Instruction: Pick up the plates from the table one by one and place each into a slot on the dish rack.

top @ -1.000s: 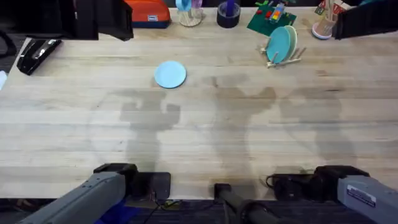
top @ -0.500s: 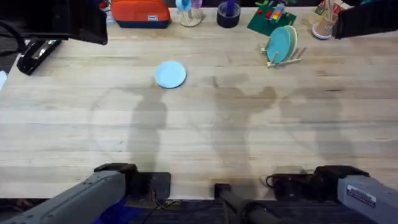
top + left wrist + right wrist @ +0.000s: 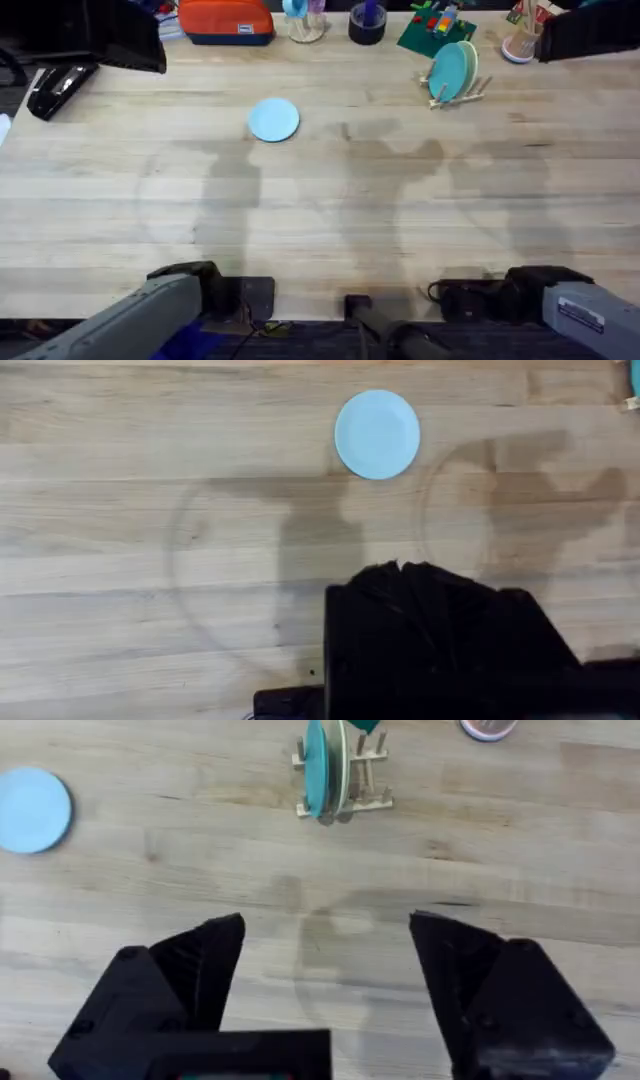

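1. One pale blue plate point(image 3: 273, 119) lies flat on the table point(image 3: 320, 230), left of centre in the overhead view, toward the far edge. Nothing touches it.
2. Dish rack point(image 3: 452, 88) stands at the far right of the table, at about 2 o'clock from the table's middle and well apart from the loose plate. A teal plate point(image 3: 450, 70) stands on edge between its dowels, with a paler plate point(image 3: 469, 66) just behind it.
3. Left gripper point(image 3: 400, 567): fingers drawn together, tips meeting, holding nothing. In the left wrist view the blue plate point(image 3: 377, 434) lies beyond the tips, near 12 o'clock and a shade toward 11, clear of them.
4. Right gripper point(image 3: 325, 935): fingers spread wide, bare wood between them, holding nothing. In the right wrist view the rack point(image 3: 342, 782) sits near 12 o'clock beyond the gap, apart from the fingers; the teal plate point(image 3: 316, 767) shows edge-on in it. The blue plate point(image 3: 33, 810) lies far off at about 10 o'clock.
5. Far edge of the table, overhead: an orange case point(image 3: 226, 20), a dark cup point(image 3: 367, 22), a green board point(image 3: 436, 32). A black stapler point(image 3: 58, 85) lies at the far left.
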Robot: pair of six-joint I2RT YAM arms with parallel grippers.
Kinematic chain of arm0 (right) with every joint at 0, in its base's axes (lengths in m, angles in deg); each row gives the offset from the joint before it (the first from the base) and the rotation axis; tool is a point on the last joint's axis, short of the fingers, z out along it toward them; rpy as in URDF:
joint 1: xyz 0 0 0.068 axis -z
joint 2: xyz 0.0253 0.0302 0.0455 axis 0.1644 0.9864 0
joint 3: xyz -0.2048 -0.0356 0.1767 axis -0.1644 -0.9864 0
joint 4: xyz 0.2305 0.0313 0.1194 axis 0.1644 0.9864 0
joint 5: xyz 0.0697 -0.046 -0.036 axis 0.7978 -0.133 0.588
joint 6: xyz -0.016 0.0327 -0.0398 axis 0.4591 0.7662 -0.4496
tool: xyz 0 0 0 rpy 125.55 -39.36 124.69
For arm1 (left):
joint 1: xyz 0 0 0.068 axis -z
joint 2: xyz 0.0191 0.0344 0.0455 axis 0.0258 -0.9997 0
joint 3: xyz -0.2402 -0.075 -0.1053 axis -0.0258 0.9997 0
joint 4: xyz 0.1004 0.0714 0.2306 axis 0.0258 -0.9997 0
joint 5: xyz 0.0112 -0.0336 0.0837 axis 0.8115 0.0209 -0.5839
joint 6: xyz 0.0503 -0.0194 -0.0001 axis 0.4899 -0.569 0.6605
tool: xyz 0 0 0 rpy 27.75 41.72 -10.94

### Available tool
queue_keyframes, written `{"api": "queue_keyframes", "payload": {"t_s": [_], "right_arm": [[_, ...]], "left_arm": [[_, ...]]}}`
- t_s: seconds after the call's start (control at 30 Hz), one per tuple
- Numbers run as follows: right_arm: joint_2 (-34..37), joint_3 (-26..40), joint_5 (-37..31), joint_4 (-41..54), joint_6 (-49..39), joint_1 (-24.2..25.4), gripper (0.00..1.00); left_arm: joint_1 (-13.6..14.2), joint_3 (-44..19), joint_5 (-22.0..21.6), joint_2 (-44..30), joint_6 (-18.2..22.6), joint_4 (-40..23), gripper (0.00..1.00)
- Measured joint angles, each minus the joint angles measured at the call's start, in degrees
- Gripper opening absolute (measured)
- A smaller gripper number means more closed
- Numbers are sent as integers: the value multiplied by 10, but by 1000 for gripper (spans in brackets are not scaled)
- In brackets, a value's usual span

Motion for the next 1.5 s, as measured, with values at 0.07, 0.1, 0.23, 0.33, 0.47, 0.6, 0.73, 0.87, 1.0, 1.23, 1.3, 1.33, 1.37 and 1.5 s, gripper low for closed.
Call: {"api": "queue_keyframes", "payload": {"t_s": [0.07,0.1,0.23,0.33,0.47,0.6,0.73,0.87,1.0,1.23,1.3,1.33,1.37,1.5], "right_arm": [[0,0,0,0,0,0,993],[0,0,0,0,0,0,993],[0,0,0,0,0,0,993],[0,0,0,0,0,0,993],[0,0,0,0,0,0,995],[0,0,0,1,0,0,995],[0,0,0,1,0,0,995],[0,0,0,1,0,0,995],[0,0,0,2,0,0,995],[0,0,0,2,0,0,994],[0,0,0,2,0,0,994],[0,0,0,2,0,0,994],[0,0,0,2,0,0,994],[0,0,0,2,0,0,994]], "left_arm": [[-17,14,17,0,11,3,42],[-24,24,25,0,15,6,42],[-41,73,51,-1,25,36,42],[-43,121,73,-1,29,71,42],[-43,186,117,-9,31,126,42],[-43,232,156,-36,33,161,42],[-43,253,191,-76,46,179,42],[-44,255,225,-118,63,196,42],[-46,255,261,-160,76,211,42],[-48,255,314,-221,98,232,43],[-48,255,326,-235,100,243,43],[-48,255,330,-239,101,247,43],[-48,255,333,-244,102,250,42],[-51,255,341,-257,104,258,42]]}}
